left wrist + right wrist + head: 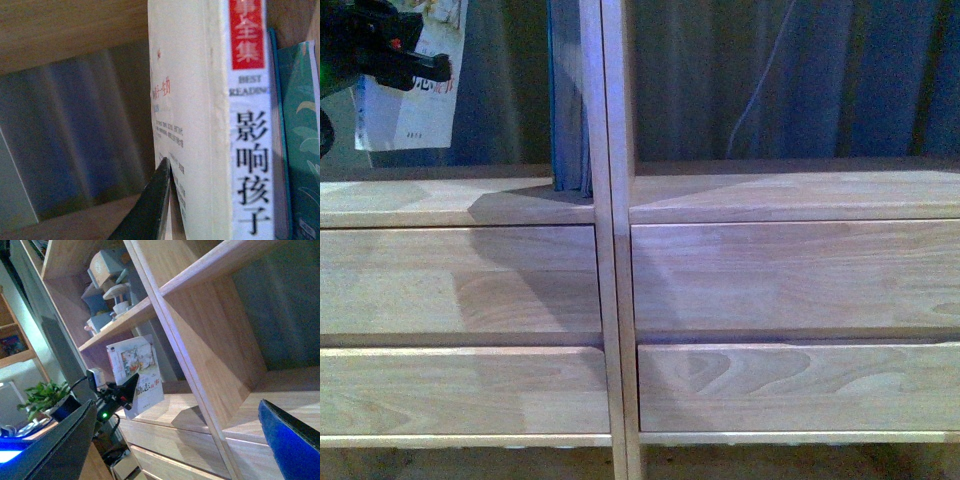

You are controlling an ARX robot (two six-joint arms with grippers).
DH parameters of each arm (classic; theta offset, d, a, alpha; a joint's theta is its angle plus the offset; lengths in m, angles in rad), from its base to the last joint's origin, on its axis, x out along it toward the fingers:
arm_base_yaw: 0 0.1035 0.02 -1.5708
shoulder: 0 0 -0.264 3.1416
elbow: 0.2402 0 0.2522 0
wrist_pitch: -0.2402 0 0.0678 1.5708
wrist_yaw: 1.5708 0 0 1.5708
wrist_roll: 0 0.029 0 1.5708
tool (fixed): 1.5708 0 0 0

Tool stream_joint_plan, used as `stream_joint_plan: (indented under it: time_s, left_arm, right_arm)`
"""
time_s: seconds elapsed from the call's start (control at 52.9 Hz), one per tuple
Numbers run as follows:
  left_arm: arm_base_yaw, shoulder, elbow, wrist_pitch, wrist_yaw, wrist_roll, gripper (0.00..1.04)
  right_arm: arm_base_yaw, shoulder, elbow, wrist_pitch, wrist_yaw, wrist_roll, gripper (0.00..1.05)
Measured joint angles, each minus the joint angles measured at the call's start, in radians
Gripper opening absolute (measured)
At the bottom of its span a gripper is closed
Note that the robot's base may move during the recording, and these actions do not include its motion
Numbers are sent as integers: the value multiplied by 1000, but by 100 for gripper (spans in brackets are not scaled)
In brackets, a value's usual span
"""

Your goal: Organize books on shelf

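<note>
My left gripper (432, 67) is shut on the paperback book (408, 105) and holds it upright in the air at the left compartment of the light-wood shelf (770, 195). In the left wrist view the book's white spine with its red mark (247, 150) is very close, with one dark finger (152, 205) against its cover. The taller teal-edged book (570, 100) stands against the central divider (605, 200); it also shows in the left wrist view (305, 140). My right gripper (175, 450) is open and empty, facing the shelf. From there I see the held paperback (135, 372).
Four plain drawer fronts (460, 280) lie below the compartments. A dark curtain (770, 80) hangs behind the shelf. Pale ornaments (110, 290) stand in a higher compartment. A potted plant (45, 397) and a darker cabinet (15, 340) are off to the shelf's side.
</note>
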Motion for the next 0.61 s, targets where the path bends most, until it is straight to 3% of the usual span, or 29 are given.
stream_joint_plan:
  time_s: [0.265,0.605]
  left_arm:
    - [-8,220,197,152,34,18,16]
    - [-2,388,372,129,30,-45,16]
  right_arm:
    - [-136,8,-65,128,-49,93,98]
    - [-115,-6,-144,114,-43,99,98]
